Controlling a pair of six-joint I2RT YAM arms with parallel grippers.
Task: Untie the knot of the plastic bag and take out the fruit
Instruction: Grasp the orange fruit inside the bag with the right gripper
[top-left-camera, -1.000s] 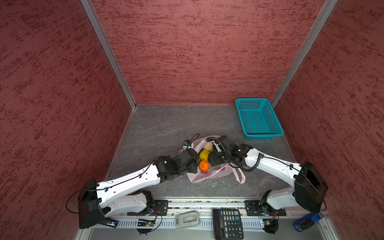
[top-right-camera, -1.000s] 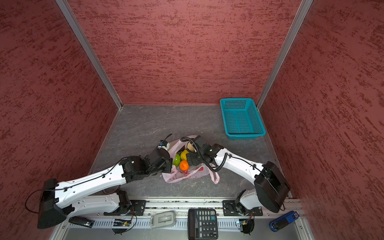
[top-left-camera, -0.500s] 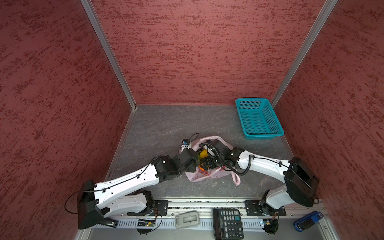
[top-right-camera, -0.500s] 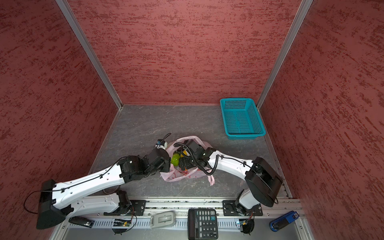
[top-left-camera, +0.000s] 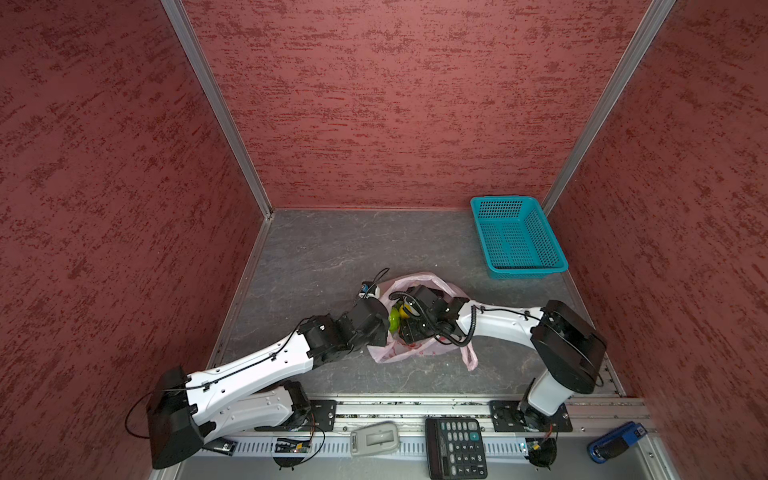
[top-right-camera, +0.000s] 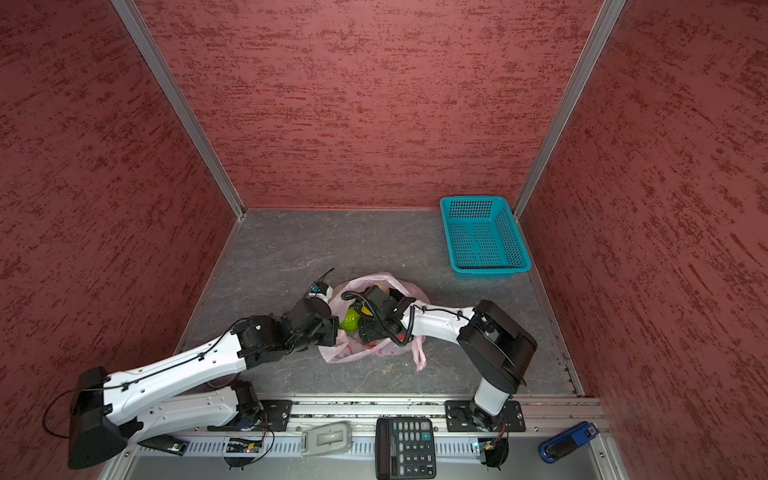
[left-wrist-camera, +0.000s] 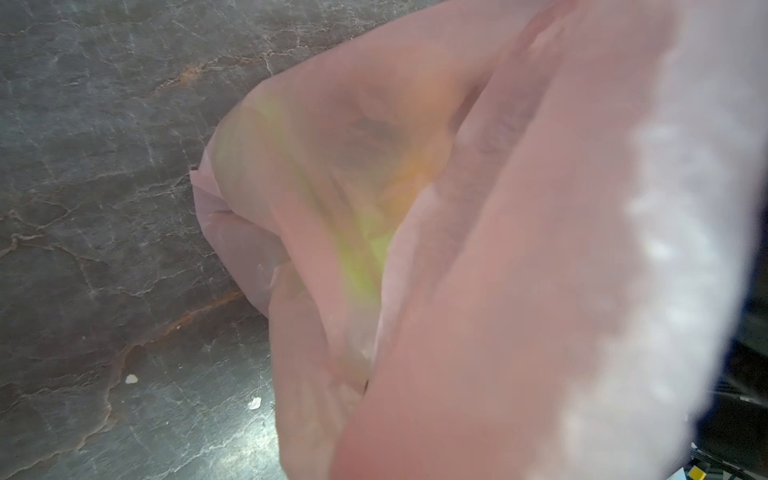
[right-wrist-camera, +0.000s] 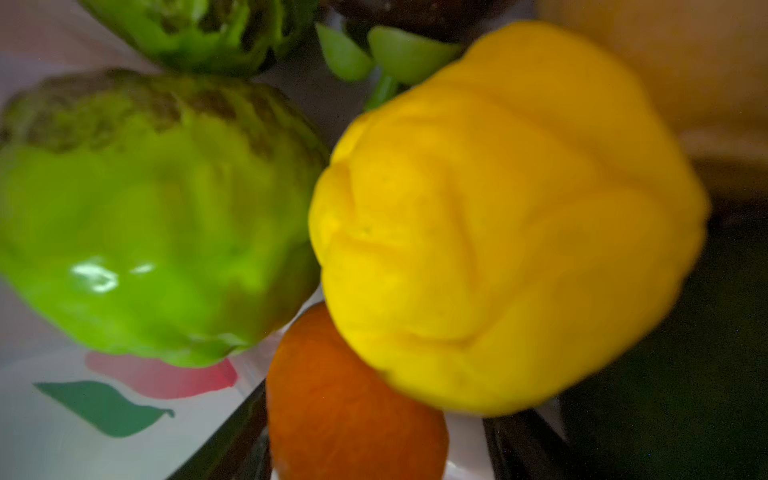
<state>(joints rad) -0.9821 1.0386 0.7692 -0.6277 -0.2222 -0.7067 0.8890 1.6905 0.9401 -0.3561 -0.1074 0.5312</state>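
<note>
Bag (top-left-camera: 415, 353), thin pink plastic, lies mid-table (top-left-camera: 332, 257) toward the front edge. Its mouth gapes, with no knot that I can see and fruit inside.

From the left, the left gripper (top-left-camera: 381, 322) sits at the bag's left rim. Its fingers are hidden but pressed together. Film stretched across its wrist camera suggests it pinches that rim, holding the mouth up.

Inside lie a bumpy green fruit (right-wrist-camera: 158, 232), a yellow one (right-wrist-camera: 498, 232) beside it, and an orange (right-wrist-camera: 353, 407) tucked partly under the yellow one.

From the right, the right gripper (right-wrist-camera: 378, 444) reaches into the mouth with its jaws apart. The orange sits straight ahead between them, not yet squeezed. This arm is nearer the fruit. The pieces are roundish, so no axis matters. I judge the overlapping yellow one the snag.

A teal basket (top-left-camera: 528, 272) stands well apart, far right.
</note>
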